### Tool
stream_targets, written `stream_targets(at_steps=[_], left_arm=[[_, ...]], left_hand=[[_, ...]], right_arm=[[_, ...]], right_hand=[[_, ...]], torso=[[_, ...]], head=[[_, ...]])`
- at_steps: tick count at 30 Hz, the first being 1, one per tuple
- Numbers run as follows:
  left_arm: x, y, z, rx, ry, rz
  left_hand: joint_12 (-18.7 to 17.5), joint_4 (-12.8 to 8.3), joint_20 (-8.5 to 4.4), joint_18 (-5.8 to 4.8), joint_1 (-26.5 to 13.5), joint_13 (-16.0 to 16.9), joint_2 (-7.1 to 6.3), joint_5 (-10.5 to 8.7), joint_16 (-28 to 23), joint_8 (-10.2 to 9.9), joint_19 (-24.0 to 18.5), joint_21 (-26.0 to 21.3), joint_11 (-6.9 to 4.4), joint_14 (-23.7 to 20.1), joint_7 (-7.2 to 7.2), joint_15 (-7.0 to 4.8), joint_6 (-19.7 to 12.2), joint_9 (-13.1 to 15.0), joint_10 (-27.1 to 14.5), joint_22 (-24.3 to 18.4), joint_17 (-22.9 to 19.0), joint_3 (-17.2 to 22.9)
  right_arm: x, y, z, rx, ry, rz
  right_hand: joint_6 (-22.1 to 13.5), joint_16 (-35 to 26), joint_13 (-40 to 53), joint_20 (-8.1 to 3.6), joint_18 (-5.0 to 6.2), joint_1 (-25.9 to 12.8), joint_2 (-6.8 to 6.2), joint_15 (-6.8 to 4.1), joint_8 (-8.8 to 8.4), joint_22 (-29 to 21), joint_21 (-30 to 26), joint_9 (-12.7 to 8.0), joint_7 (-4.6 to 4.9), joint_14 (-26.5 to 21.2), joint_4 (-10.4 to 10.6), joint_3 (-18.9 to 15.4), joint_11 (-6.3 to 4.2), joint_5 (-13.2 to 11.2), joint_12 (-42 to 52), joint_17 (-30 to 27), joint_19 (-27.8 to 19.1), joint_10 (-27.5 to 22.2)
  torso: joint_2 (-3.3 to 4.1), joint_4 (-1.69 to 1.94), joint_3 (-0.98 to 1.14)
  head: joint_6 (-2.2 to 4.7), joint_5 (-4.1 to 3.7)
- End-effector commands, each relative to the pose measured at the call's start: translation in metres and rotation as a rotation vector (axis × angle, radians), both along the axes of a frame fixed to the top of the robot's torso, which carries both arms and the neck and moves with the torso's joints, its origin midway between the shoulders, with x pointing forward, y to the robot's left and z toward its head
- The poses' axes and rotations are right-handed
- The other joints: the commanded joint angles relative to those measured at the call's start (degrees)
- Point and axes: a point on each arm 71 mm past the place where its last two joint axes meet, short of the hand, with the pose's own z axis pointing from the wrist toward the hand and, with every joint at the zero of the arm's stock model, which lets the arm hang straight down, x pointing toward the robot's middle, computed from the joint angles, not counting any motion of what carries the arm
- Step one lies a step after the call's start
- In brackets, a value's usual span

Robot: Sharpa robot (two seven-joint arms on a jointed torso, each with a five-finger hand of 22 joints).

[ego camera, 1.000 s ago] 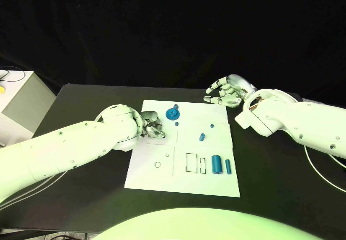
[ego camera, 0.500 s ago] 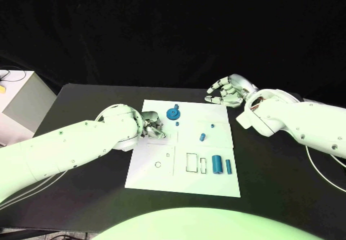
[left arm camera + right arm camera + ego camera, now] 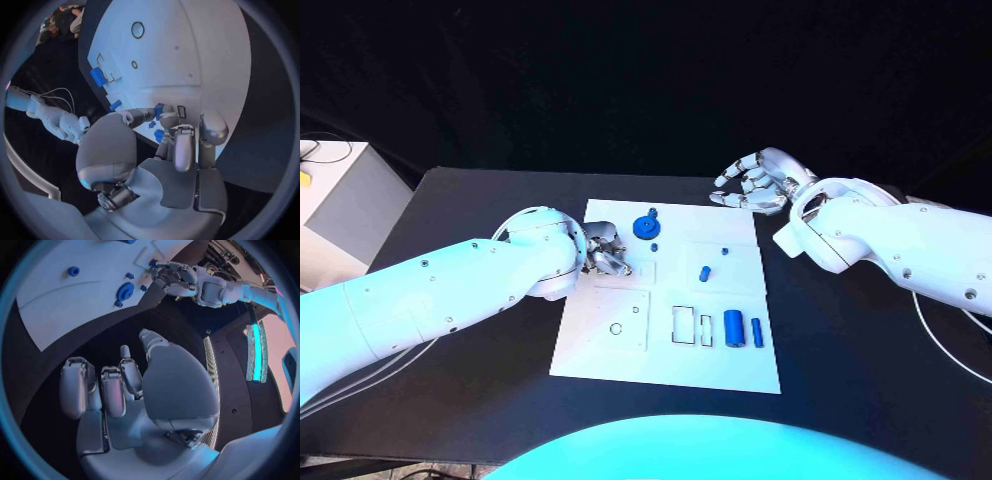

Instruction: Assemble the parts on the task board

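White task board (image 3: 603, 355) flat in the middle of the black tabletop (image 3: 473, 200), small blue parts scattered over its far and right portions. Left hand (image 3: 604, 252) low over the board's left edge near the far end, fingers curled together around small blue parts (image 3: 157, 122) at the fingertips; seen from the left wrist, blue bits pinched between thumb and fingers, above the board surface. Just beside that hand, toward the far edge, a round blue gear (image 3: 646, 226) standing on the board. Further right, a short blue peg (image 3: 705, 271) and a tiny blue stud (image 3: 726, 250). Near the board's right edge, two blue cylinders (image 3: 734, 329) side by side next to outlined rectangular slots. Right hand (image 3: 759, 182) off the board, above the tabletop beyond its far right corner, well apart from the parts, fingers loosely bent and spread, holding nothing.
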Motion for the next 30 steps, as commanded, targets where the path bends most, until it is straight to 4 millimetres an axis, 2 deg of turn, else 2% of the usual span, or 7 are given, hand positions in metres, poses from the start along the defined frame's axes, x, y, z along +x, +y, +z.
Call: stream_targets(at_steps=[1,4,10,20,30], left_arm=[[-0.0026,-0.0016,-0.0061,0.016,0.048,-0.010],[-0.0020,-0.0020,-0.0071,0.017,0.055,-0.009],[-0.0019,-0.0031,-0.0094,0.017,0.085,-0.015],[-0.0016,-0.0026,-0.0120,0.006,0.125,-0.011],[-0.0018,-0.0015,-0.0107,-0.002,0.132,-0.010]], left_hand=[[0.10,-10.76,0.05,-0.41,-0.90,0.07,0.50,-0.48,0.29,0.46,0.52,0.40,-0.04,4.86,-1.70,-0.38,1.99,-0.20,0.49,0.18,11.51,11.16],[0.22,-10.57,0.03,-0.47,-1.11,0.29,0.72,-0.55,0.34,0.52,0.69,0.49,-0.10,4.91,-1.78,-0.41,2.12,-0.31,0.74,0.45,11.63,11.05],[0.62,-10.35,-0.03,-0.65,-1.56,0.91,1.03,-0.60,0.64,0.72,1.25,0.84,-0.26,5.12,-2.00,-0.49,2.59,-0.56,1.48,1.35,12.31,10.65],[0.79,-9.93,-0.12,-0.72,-2.17,1.23,1.61,-0.53,0.89,0.84,1.49,0.92,-0.42,5.29,-2.22,-0.60,3.15,-0.94,2.08,1.65,12.85,10.16],[0.74,-9.93,-0.16,-0.73,-2.25,1.17,1.89,-0.46,0.91,0.85,1.54,0.94,-0.50,5.31,-2.30,-0.64,3.27,-1.06,2.14,1.70,12.90,10.18]], right_arm=[[-0.0005,0.0013,0.0001,-0.001,-0.003,0.013],[-0.0004,0.0016,0.0001,-0.001,-0.003,0.014],[-0.0002,0.0019,-0.0001,-0.002,-0.001,0.015],[0.0000,0.0022,-0.0008,-0.003,0.001,0.016],[-0.0001,0.0020,-0.0017,-0.003,0.004,0.016]], right_hand=[[-0.47,-0.08,3.33,0.25,0.31,-0.65,0.10,0.15,0.40,7.28,-0.23,0.05,0.10,4.96,0.06,-0.30,0.09,0.37,0.36,11.58,1.90,-0.01],[-0.47,-0.08,3.33,0.25,0.31,-0.65,0.10,0.15,0.40,7.28,-0.23,0.05,0.10,4.96,0.06,-0.30,0.09,0.37,0.36,11.58,1.90,-0.01],[-0.49,-0.05,3.34,0.25,0.30,-0.65,0.11,0.15,0.42,7.29,-0.22,0.06,0.09,4.98,0.03,-0.32,0.08,0.41,0.40,11.63,1.92,0.02],[-0.49,-0.04,3.33,0.25,0.30,-0.61,0.13,0.14,0.43,7.30,-0.22,0.07,0.09,4.98,0.00,-0.31,0.08,0.50,0.40,11.64,1.92,0.01],[-0.50,-0.05,3.36,0.25,0.29,-0.58,0.15,0.14,0.43,7.33,-0.16,0.07,0.08,4.98,-0.02,-0.29,0.07,0.58,0.44,11.62,1.94,0.05]], torso=[[-0.02,0.05,0.03],[-0.01,0.05,0.06],[0.00,0.04,-0.04],[0.00,0.05,-0.09],[0.01,0.06,-0.11]], head=[[-0.02,-0.07],[-0.02,-0.05],[-0.13,-0.07],[0.61,0.12],[0.56,0.04]])
